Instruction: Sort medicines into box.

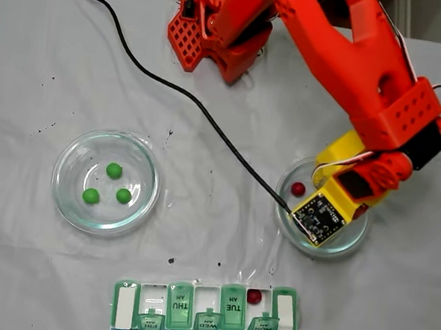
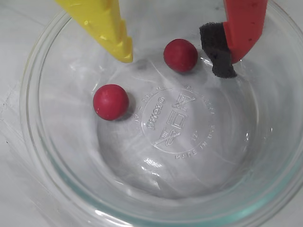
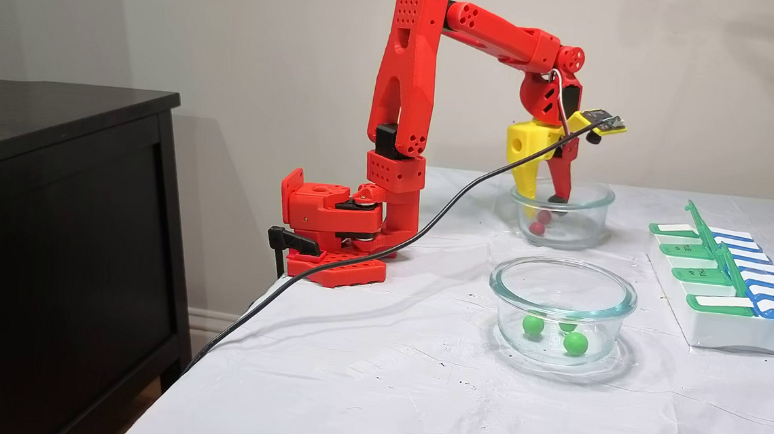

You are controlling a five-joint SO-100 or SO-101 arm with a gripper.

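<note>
Left, in a fixed view: round clear glass dish [image 1: 105, 182] holding three bright green pea-sized balls [image 1: 113, 170], untouched, well apart from the arm

Centre front: flat green-lidded weekly pill organizer [image 1: 205, 313], several lids raised; one dark red ball [image 1: 253, 296] already sits in an open white cell

Right: second clear glass dish [image 2: 42, 156], two dark red balls inside [image 2: 110, 101]; our yellow-and-red pincer [image 2: 177, 59] hangs open within it, the farther ball [image 2: 180, 55] between its tips

Risks, as we judge them: the round ball may squirt off the curved glass as the jaws close; a low tip could strike or drag the dish; a raised lid may block the drop

Black cable [image 1: 181, 95] trails across the white-clothed bench [image 1: 38, 68], liable to snag
</note>
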